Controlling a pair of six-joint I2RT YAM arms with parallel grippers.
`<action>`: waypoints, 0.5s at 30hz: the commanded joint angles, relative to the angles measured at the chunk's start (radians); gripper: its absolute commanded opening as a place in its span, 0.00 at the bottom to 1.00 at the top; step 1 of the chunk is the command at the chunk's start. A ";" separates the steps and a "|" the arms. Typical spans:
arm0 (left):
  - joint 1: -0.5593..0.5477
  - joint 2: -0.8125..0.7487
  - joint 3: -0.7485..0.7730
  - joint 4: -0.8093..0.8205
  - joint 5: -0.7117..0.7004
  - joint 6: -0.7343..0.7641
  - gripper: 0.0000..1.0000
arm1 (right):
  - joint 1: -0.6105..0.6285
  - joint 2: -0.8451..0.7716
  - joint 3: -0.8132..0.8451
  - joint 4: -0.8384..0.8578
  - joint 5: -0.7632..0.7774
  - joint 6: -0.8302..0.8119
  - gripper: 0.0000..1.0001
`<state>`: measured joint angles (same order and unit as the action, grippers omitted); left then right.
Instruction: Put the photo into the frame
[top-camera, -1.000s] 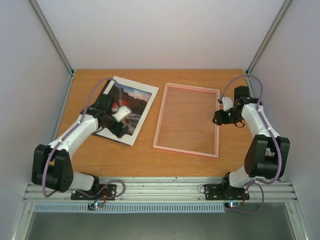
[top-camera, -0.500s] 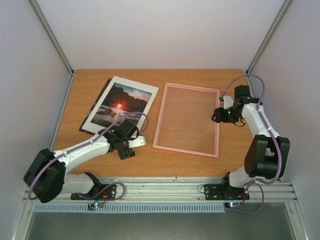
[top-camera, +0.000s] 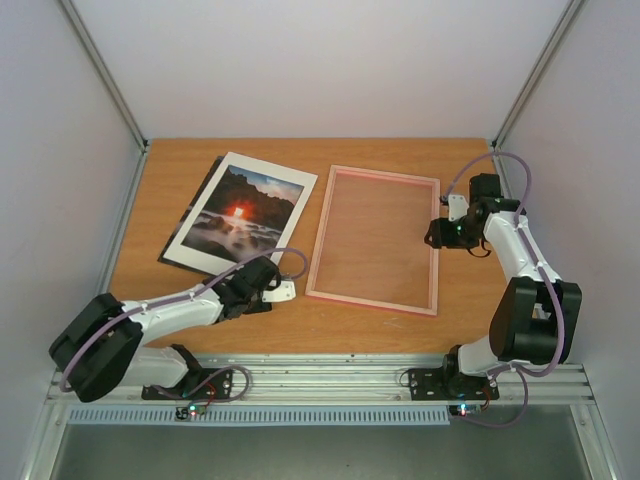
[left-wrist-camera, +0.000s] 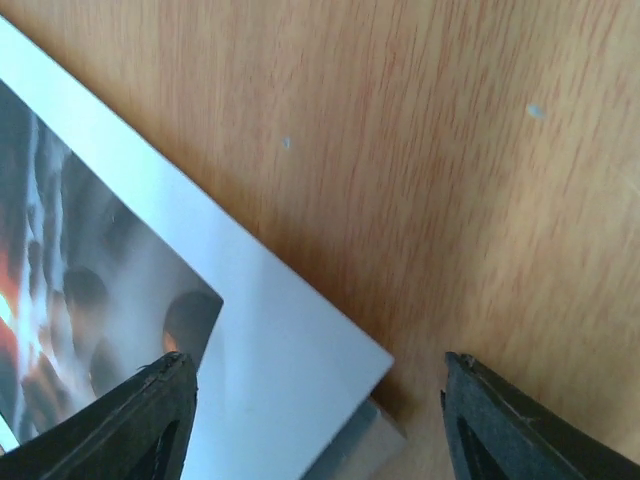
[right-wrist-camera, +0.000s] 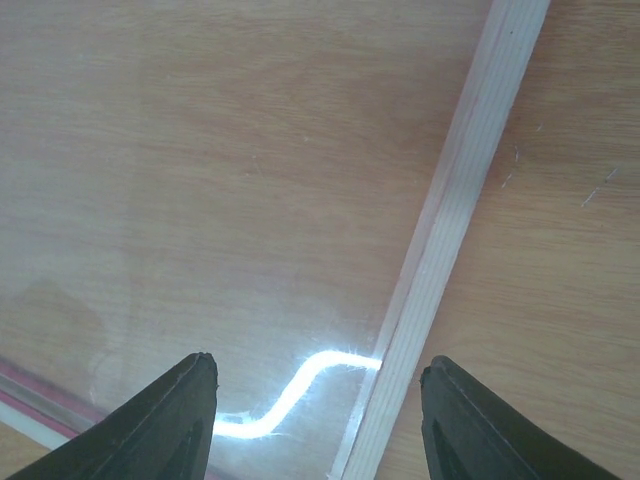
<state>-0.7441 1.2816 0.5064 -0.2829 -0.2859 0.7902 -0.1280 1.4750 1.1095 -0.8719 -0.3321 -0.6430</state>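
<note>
The photo (top-camera: 240, 212), a white-bordered seascape print with a red sun, lies face up at the table's left. Its near right corner (left-wrist-camera: 300, 370) sits between the fingers of my left gripper (top-camera: 274, 290), which is low over the table and open, touching nothing I can see. The pink frame (top-camera: 385, 176) lies flat in the middle with its clear pane (right-wrist-camera: 230, 180) showing the wood beneath. My right gripper (top-camera: 438, 232) is open and hovers well above the frame's right rail (right-wrist-camera: 455, 230). Its fingers (right-wrist-camera: 175, 420) stand clear above the rail.
A dark board edge (top-camera: 204, 186) peeks out under the photo's far left side, and a grey layer (left-wrist-camera: 368, 446) shows beneath its near corner. White walls close in the table on three sides. A metal rail (top-camera: 320, 385) runs along the near edge.
My left arm has swung off the top of the photo down to its near right corner, and its jaws have narrowed. The right arm has barely moved.
</note>
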 joint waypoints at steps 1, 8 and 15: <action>-0.023 0.045 -0.046 0.166 -0.027 0.042 0.66 | 0.004 -0.028 -0.001 0.004 0.021 0.000 0.57; -0.023 0.043 -0.022 0.152 -0.029 0.039 0.36 | 0.004 -0.023 0.017 -0.004 0.020 -0.006 0.56; -0.023 -0.070 0.073 -0.034 0.023 -0.025 0.08 | 0.004 -0.024 0.036 0.002 -0.005 -0.033 0.54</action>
<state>-0.7635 1.2804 0.5133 -0.2321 -0.3023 0.8131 -0.1280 1.4742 1.1103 -0.8722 -0.3225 -0.6518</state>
